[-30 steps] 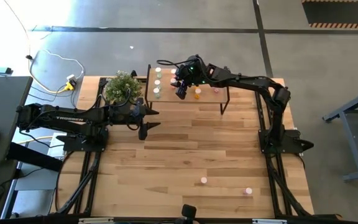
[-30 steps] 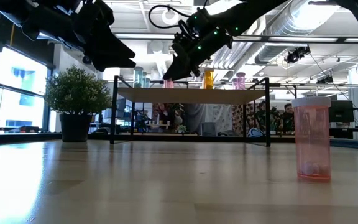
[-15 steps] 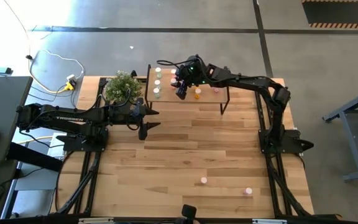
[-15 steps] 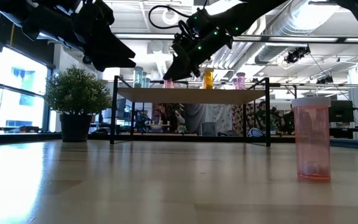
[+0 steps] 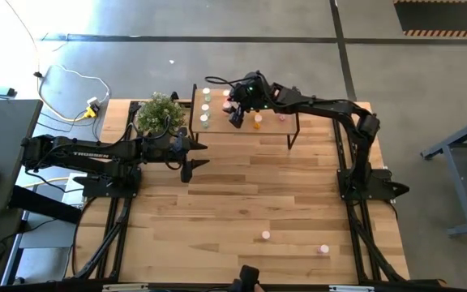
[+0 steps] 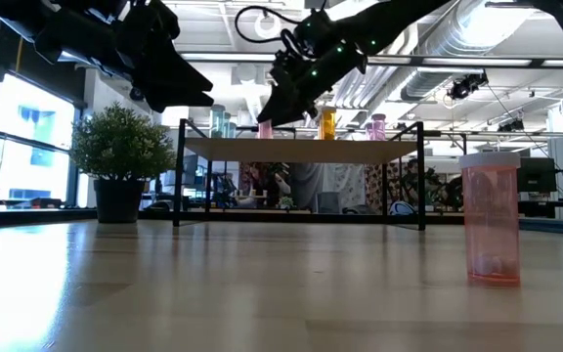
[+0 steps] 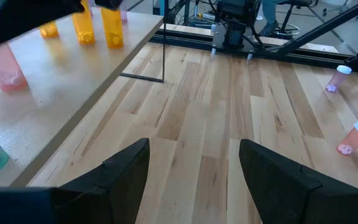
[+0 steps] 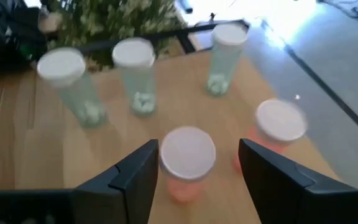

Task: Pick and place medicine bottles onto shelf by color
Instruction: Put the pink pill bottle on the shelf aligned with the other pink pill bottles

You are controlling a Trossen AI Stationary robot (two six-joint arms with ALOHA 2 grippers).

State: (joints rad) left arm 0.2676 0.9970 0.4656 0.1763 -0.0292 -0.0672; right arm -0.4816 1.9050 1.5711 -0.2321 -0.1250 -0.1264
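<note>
A grey concrete floor [image 5: 217, 57] fills the upper half of the high view, crossed by dark seams. A white cable [image 5: 71, 85] loops across it at upper left. In the low view, exposed silver ducts [image 6: 457, 44] run along the ceiling at upper right, bright windows [image 6: 8, 137] glow at the left edge, and people sit at desks [image 6: 428, 181] far behind.

Table [image 5: 242, 195] carries shelf [image 5: 270, 130] (bottles [image 5: 205, 108] atop); 2 loose.
</note>
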